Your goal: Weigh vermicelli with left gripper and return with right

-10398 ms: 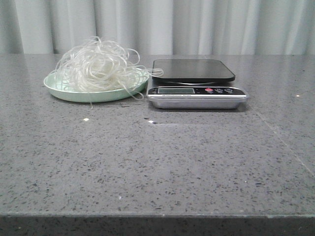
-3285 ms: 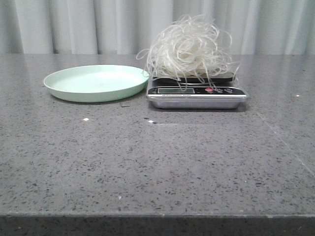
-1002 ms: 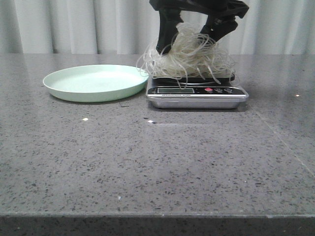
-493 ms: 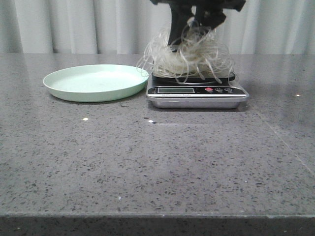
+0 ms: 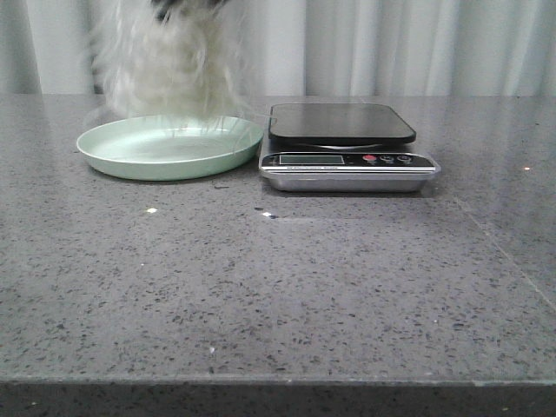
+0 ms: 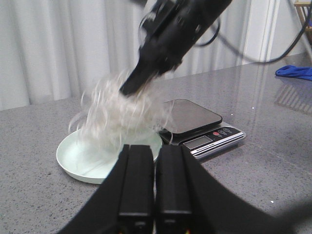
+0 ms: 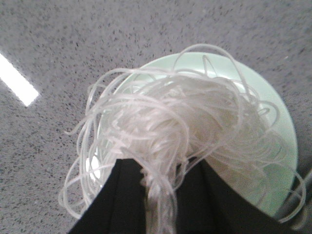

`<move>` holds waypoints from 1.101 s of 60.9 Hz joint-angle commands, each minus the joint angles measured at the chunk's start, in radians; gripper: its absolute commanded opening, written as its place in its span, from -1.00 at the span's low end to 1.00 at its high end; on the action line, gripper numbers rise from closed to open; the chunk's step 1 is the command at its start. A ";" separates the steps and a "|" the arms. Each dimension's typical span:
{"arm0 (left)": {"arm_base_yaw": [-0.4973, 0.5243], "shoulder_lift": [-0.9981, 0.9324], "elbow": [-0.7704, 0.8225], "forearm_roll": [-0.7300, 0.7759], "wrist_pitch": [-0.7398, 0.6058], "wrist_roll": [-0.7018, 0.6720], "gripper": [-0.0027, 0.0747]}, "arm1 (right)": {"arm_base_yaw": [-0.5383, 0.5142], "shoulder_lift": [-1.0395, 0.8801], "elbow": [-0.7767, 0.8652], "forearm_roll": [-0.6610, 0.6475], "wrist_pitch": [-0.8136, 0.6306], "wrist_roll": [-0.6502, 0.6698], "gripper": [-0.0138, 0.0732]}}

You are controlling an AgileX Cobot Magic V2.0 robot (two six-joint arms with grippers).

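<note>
The vermicelli [image 5: 165, 65] is a blurred whitish nest hanging in the air just above the pale green plate [image 5: 113, 156]. My right gripper [image 7: 158, 183] is shut on its strands and holds it over the plate [image 7: 278, 126]; in the front view only a dark bit of that gripper [image 5: 174, 7] shows at the top edge. In the left wrist view the right arm [image 6: 170, 34] reaches down into the vermicelli [image 6: 117, 114] over the plate [image 6: 73, 163]. My left gripper [image 6: 156, 156] is shut and empty, back from the plate near the table's front.
The kitchen scale [image 5: 347, 143] stands right of the plate with its black platform bare; it also shows in the left wrist view [image 6: 200, 126]. A blue cloth [image 6: 295, 72] lies far off on the table. A pale curtain hangs behind.
My right gripper has lifted the vermicelli off the scale and carried it left to above the plate. The scale's platform is now bare.
</note>
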 commanded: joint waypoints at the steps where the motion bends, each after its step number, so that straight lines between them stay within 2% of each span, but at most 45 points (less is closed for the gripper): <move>1: 0.002 0.008 -0.025 -0.011 -0.084 -0.003 -0.60 | 0.004 -0.007 -0.036 0.012 -0.067 -0.002 -0.22; 5: 0.002 0.008 -0.025 -0.011 -0.084 -0.003 -0.60 | 0.006 0.017 -0.036 0.012 -0.055 -0.002 -0.04; 15: 0.002 0.008 -0.025 -0.011 -0.084 -0.003 -0.60 | 0.002 0.007 -0.043 0.011 -0.047 -0.002 0.59; 19: 0.002 0.008 -0.025 -0.011 -0.084 -0.003 -0.60 | 0.000 -0.018 -0.051 0.003 -0.029 -0.002 0.70; 31: 0.002 0.008 -0.025 -0.011 -0.084 -0.003 -0.60 | -0.041 -0.144 -0.030 -0.003 0.006 -0.002 0.69; 40: 0.002 0.008 -0.025 -0.011 -0.084 -0.003 -0.60 | -0.074 -0.289 0.080 -0.020 -0.043 -0.012 0.69; 67: 0.002 0.008 -0.025 -0.011 -0.083 -0.003 -0.60 | -0.155 -0.918 0.872 -0.090 -0.339 -0.040 0.69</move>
